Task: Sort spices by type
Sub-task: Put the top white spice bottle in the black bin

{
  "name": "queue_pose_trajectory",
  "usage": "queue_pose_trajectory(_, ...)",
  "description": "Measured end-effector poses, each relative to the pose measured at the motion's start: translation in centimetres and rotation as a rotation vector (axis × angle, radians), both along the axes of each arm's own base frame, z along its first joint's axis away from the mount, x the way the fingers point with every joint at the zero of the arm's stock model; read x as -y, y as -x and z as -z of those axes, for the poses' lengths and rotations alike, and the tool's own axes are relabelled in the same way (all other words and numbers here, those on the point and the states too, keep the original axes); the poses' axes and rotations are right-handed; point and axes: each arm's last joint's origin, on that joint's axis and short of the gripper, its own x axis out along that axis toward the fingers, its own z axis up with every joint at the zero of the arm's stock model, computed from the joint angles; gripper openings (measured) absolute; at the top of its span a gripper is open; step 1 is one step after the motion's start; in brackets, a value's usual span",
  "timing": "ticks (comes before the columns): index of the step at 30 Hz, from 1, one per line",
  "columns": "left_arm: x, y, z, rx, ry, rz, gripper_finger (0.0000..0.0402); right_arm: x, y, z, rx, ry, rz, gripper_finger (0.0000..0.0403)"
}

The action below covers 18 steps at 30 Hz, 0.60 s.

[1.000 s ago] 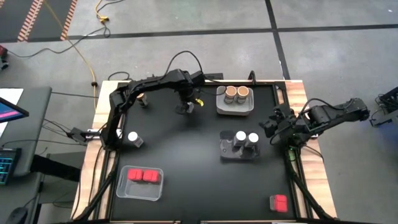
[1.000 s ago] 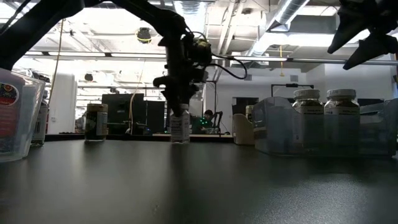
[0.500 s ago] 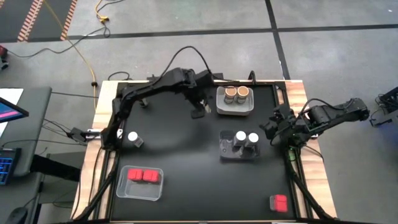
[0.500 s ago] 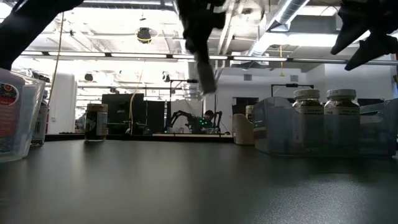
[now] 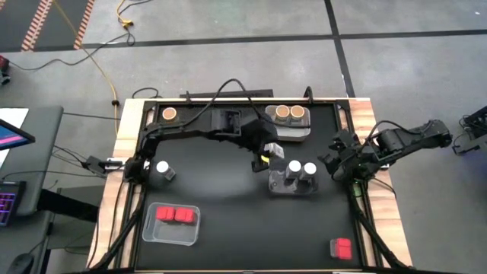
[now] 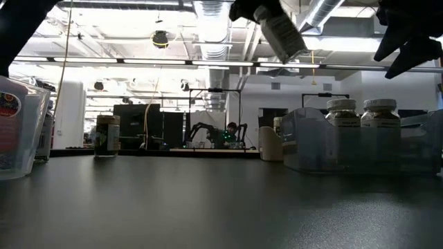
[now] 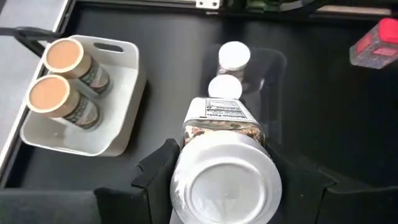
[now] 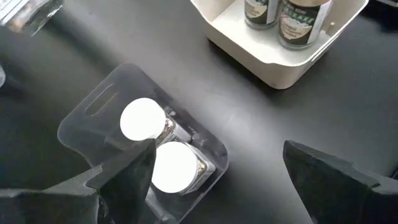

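Nearest the front edge of the tabletop [image 5: 228, 228], in the high view, a lone red box [image 5: 341, 247] sits at the right corner, and a clear tray [image 5: 172, 224] on the left holds two more red boxes [image 5: 174, 215] side by side. Moving back along the left side, one white-lidded jar [image 5: 162, 167] stands alone by the left arm's base.

Mid-table now: the left tool [image 5: 268, 154] hangs just beside the clear bin [image 5: 293, 185], where two white-lidded jars [image 5: 301, 168] stand touching. The overhead camera shows only part of what it carries, but the left wrist view settles it: the fingers [image 7: 158, 171] are clamped on either side of a carried white-lidded jar [image 7: 224, 171], lid toward the camera, with the bin and its two jars beyond. The low view adds height: that jar [image 6: 280, 33] rides tilted, well clear of the tabletop.

Over on the right, the right tool [image 5: 340, 161] waits near the table's right edge, close to the clear bin. Its wrist view shows the fingers [image 8: 326, 171] spread wide with nothing between them, looking onto the two white lids [image 8: 158, 146] and a corner of the white tray [image 8: 273, 59].

Farther back, that white tray [image 5: 291, 132] holds two cork-topped jars [image 5: 288, 113] touching each other. At the far left corner a third cork-topped jar [image 5: 169, 114] stands alone; the low view shows it upright [image 6: 106, 135].
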Motion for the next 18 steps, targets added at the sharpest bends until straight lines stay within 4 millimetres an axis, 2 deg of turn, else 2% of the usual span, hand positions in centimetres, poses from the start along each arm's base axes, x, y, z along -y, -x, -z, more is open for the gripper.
queue_pose_trajectory(11,4.4,-0.2,0.6,-0.023,-0.062,0.046,0.0208,-0.4,0.0,0.0,0.002,-0.003,-0.037,0.0379)
queue_pose_trajectory(18,5.1,0.1,0.7,-0.044,-0.08,0.045,0.0208,-0.6,0.1,0.0,0.0,-0.001,-0.07,0.0379)
